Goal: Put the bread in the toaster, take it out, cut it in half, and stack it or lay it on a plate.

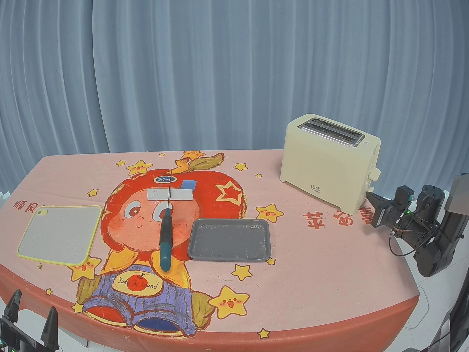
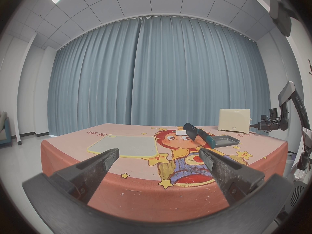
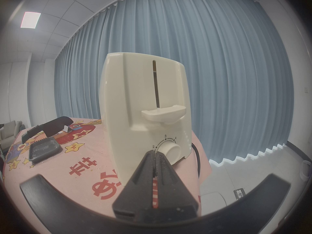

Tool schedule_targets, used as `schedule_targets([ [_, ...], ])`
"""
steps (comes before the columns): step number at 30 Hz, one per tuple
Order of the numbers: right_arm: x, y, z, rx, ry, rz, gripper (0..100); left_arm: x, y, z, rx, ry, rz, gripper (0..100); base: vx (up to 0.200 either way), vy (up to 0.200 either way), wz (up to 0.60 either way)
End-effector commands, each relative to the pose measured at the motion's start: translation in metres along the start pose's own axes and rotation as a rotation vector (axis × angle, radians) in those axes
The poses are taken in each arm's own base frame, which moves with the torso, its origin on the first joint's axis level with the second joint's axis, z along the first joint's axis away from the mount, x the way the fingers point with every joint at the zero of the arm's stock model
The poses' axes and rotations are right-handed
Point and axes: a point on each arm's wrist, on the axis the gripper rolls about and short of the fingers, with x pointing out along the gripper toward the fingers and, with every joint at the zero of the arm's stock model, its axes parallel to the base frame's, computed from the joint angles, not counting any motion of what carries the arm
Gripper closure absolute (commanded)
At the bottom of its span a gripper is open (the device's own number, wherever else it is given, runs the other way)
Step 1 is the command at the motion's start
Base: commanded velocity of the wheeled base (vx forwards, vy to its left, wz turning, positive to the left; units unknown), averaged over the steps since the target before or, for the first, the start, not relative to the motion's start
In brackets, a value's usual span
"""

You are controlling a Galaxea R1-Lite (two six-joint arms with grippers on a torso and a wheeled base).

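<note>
The cream toaster (image 1: pixel 330 160) stands at the table's back right, its two top slots dark inside. On its end face the lever (image 3: pixel 164 112) sits at the low end of its slot, above a round dial (image 3: pixel 169 150). My right gripper (image 3: pixel 155 155) is shut with nothing in it, its tip just in front of the dial and below the lever; the tip is over the table's right end (image 1: pixel 373 202). A grey tray-like plate (image 1: pixel 229 239) lies mid-table. Left of it is a blue-handled knife (image 1: pixel 166 238). My left gripper (image 2: pixel 159 156) is open, in front of the front left edge (image 1: pixel 31 306), higher than the table top.
A grey cutting board with a yellow rim (image 1: pixel 61 234) lies at the table's left. A small white and blue stand holds the knife's blade upright. A black cable (image 3: pixel 196 160) runs behind the toaster.
</note>
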Motion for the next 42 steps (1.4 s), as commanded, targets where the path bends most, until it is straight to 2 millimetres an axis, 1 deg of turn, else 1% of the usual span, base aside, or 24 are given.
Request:
schedule_targets([
  [1,-0.0001,0.0,-0.0013,0.0,0.0,-0.002,100,0.0012,0.0001,-0.0049,0.0,0.016,0.001,0,0.0,0.0,0.0],
  [26,-0.002,0.0007,-0.004,0.002,0.013,-0.006,100,0.0012,0.0001,-0.0049,0.0,0.016,0.001,0,0.0,0.0,0.0],
  [37,-0.0025,0.0023,-0.0037,0.001,0.013,-0.001,100,0.0012,0.0001,-0.005,0.0,0.018,0.001,0,0.0,0.0,0.0],
  [42,-0.0033,0.0036,-0.0006,-0.002,0.003,0.002,100,0.0012,0.0001,-0.0049,0.0,0.016,0.001,0,0.0,0.0,0.0],
])
